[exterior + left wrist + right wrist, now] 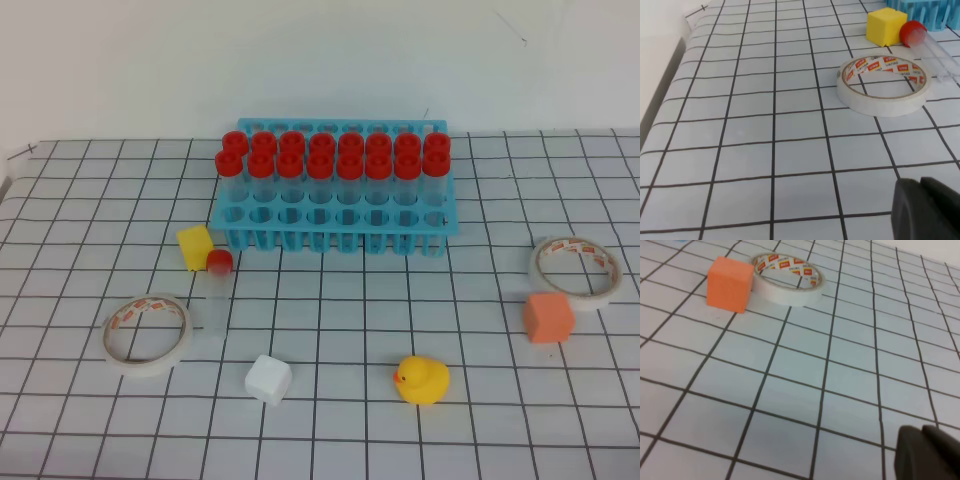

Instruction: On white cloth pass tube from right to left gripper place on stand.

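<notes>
Tape roll [884,86], yellow cube [885,26], red-capped tube [930,50]

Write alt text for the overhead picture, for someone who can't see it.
A loose red-capped tube lies on a white grid cloth in front of a blue stand holding two rows of red-capped tubes. Around it sit two tape rolls, yellow, white and orange cubes, and a rubber duck. No robot arm shows.

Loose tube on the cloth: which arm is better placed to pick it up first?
Probably the left. The tube lies on the left side, in the left wrist view with the yellow block and tape roll; the right wrist view misses it.
</notes>
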